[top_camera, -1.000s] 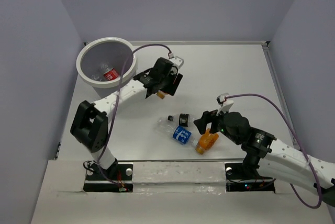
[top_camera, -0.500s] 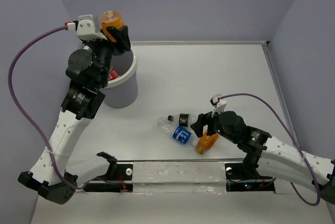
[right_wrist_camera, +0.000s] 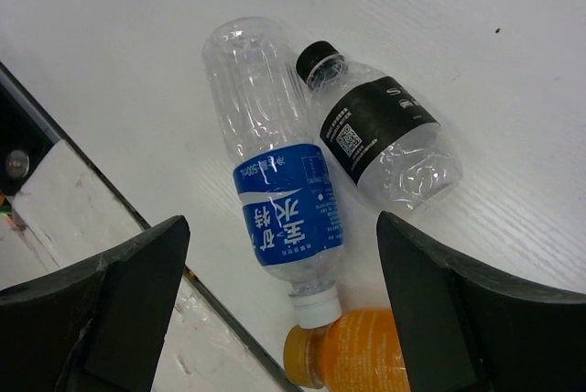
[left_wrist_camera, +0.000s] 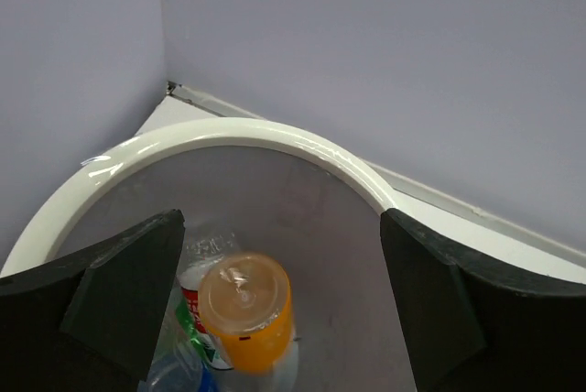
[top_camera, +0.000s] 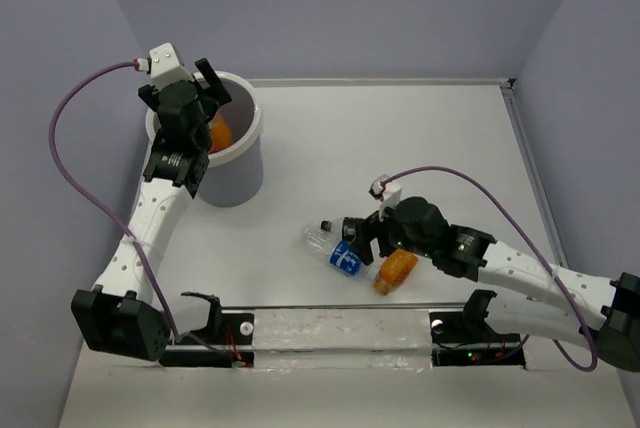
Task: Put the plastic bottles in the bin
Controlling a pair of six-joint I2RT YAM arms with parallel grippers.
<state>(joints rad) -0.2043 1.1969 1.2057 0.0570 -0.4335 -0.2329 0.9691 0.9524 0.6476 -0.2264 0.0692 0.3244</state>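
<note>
Gaping left end effector over bin rim; right end effector gaping over bottles.

Top view: your left gripper hangs over the bin and blocks most of its mouth. A good part of the orange bottle shows there. Left wrist view: that orange bottle covers most of the red-label bottle, print unreadable. Green scrap beside it, can't tell what it is. Clear piece cut by the bottom edge. Bin's near rim is out of frame. Top view: your right gripper hides part of the black-labelled bottle. Right wrist view: second orange bottle cut by the bottom edge, it's the cap end you're seeing.
</note>
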